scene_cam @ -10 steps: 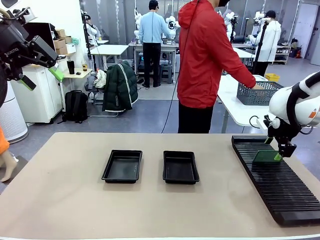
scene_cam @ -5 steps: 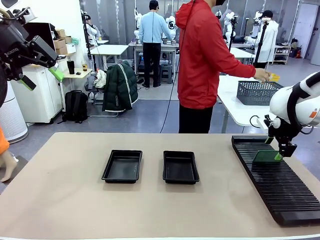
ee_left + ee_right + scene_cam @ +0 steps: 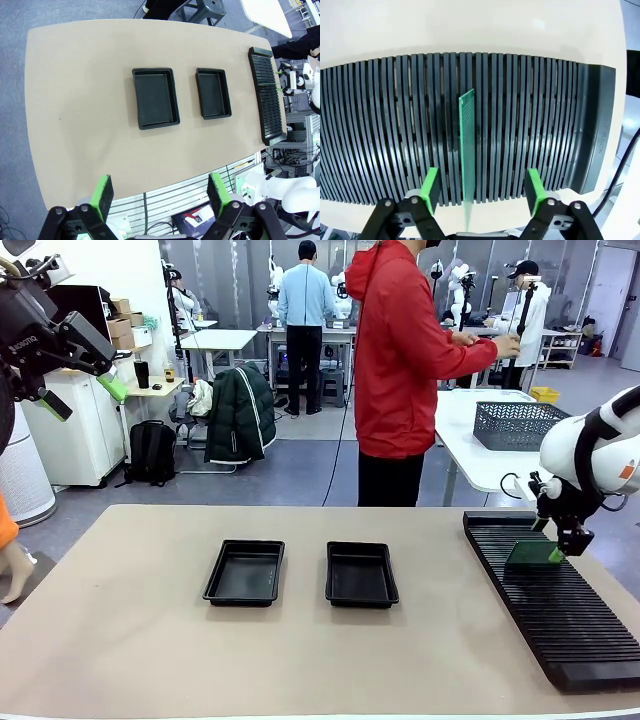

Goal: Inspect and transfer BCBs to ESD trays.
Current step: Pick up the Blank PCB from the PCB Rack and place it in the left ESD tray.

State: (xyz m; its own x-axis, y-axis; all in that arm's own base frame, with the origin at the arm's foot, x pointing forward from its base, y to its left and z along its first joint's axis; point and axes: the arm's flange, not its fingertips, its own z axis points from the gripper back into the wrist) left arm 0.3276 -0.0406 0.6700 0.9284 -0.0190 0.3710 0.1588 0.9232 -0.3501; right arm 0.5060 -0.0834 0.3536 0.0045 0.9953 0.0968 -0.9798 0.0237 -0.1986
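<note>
Gently: your right gripper (image 3: pixel 481 184) straddles the upright board (image 3: pixel 466 145), jaws wide apart; centre it, close squarely, lift straight from the rack (image 3: pixel 545 125).

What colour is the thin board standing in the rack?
Green board, clearest in the right wrist view.

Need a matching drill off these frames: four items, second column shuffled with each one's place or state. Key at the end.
Column one
1. BCB
2. ESD trays
3. left pincer
4. rack

Column two
A. open, high above the table
B. lying along the table's right side
C. side by side mid-table
D. standing on edge in a slot, between the pads of the open right pincer, untouched

Pairs: 1-D, 2-C, 3-A, 4-B
</note>
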